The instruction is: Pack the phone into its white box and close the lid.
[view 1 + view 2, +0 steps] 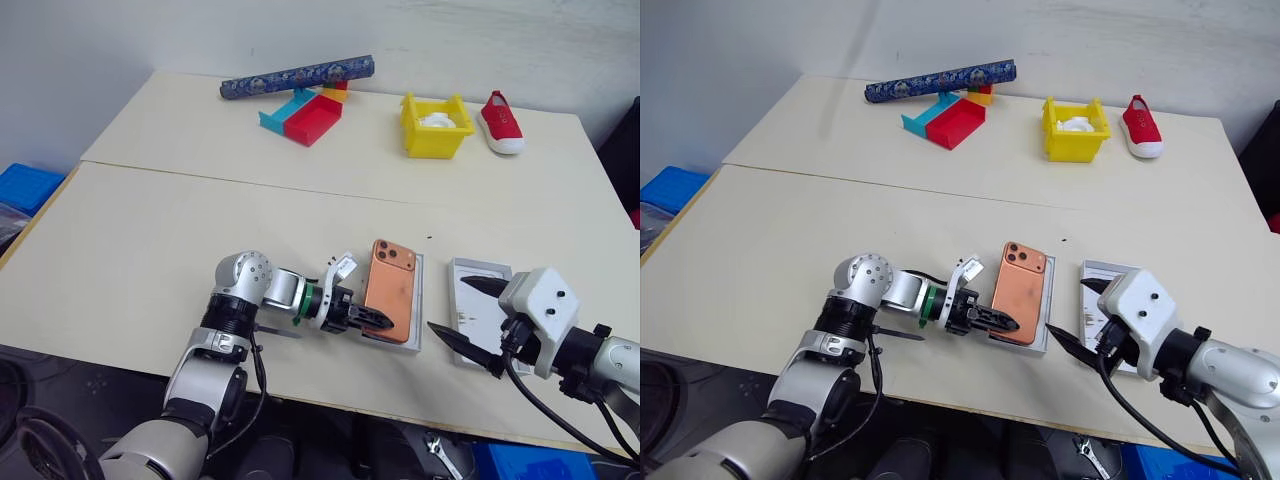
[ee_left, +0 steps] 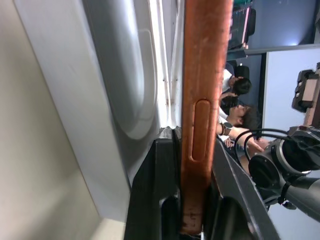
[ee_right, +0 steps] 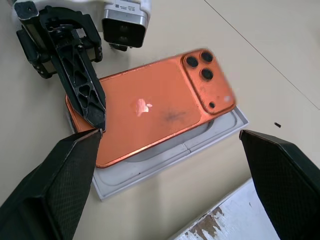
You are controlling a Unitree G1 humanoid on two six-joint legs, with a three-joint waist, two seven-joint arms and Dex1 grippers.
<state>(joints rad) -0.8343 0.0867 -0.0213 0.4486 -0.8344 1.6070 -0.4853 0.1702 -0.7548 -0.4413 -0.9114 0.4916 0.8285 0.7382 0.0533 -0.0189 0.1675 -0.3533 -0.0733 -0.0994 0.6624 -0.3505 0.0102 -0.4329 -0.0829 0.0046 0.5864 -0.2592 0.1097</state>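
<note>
- Two black fingers of our left gripper [image 1: 372,320] pinch the phone's [image 1: 390,288] near edge.
- It lies camera-side up over the white box [image 3: 150,167].
- Our right gripper [image 1: 468,320], beside the box, gapes wide, empty.

My left arm [image 1: 235,300] is silver-grey metal with a round screw-dotted joint, a green ring before its black gripper [image 1: 372,319] and a white tag. My right gripper [image 1: 475,318] has black pointed fingers on a white boxy housing with black cables.
</note>
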